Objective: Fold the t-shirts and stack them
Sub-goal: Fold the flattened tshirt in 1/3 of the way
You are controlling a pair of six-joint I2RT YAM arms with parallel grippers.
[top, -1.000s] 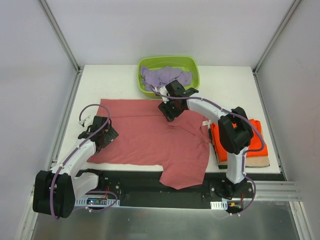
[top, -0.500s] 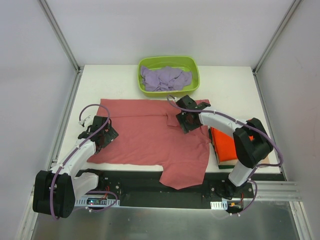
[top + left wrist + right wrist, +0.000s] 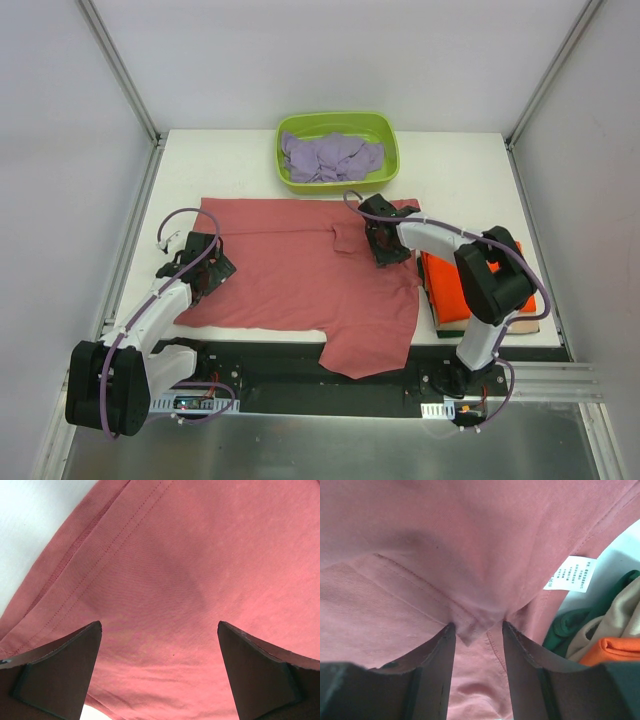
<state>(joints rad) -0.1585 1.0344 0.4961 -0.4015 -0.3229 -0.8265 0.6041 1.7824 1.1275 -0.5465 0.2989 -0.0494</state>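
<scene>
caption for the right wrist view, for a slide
Right hand closes in on a fold of the salmon-red t-shirt, white care label alongside.

The right gripper (image 3: 384, 246) now sits farther right (nearer the orange t-shirt (image 3: 455, 290)), its fingers still apart around a fold of the salmon-red t-shirt (image 3: 290, 265).

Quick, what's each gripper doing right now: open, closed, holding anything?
Left gripper: open, holding nothing.
Right gripper: partly open and closing, holding nothing yet.

Salmon-red t-shirt (image 3: 280, 265), lime-green tub (image 3: 393, 155)
</scene>
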